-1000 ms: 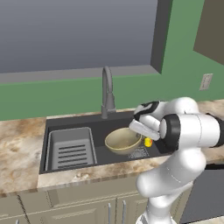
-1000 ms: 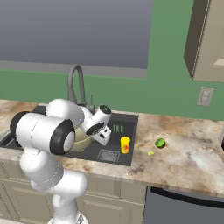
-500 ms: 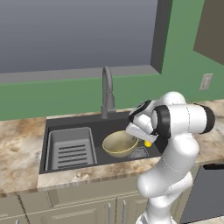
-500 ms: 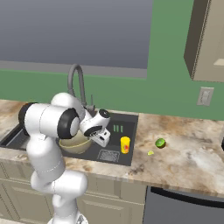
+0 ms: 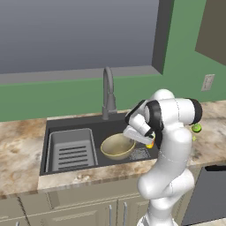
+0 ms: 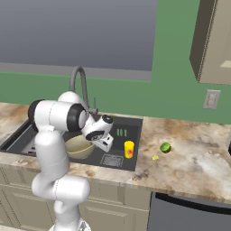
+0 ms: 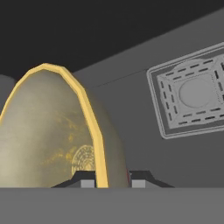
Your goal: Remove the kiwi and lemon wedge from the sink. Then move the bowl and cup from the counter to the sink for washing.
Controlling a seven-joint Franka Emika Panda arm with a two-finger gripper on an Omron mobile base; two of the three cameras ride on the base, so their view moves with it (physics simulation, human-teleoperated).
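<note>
The hand [image 7: 112,183] was pinching the rim of the bowl [image 7: 52,135] — one fingertip [image 7: 84,179] inside, the other outside — holding it tilted over the floor of the sink [image 5: 70,124], close to the square drain [image 7: 194,94]. The cup [image 6: 129,149] stood upright at the basin's right end. On the bench [image 6: 198,158] to the right lay the kiwi [image 6: 165,147], the lemon wedge [image 6: 155,157] just beside it
</note>
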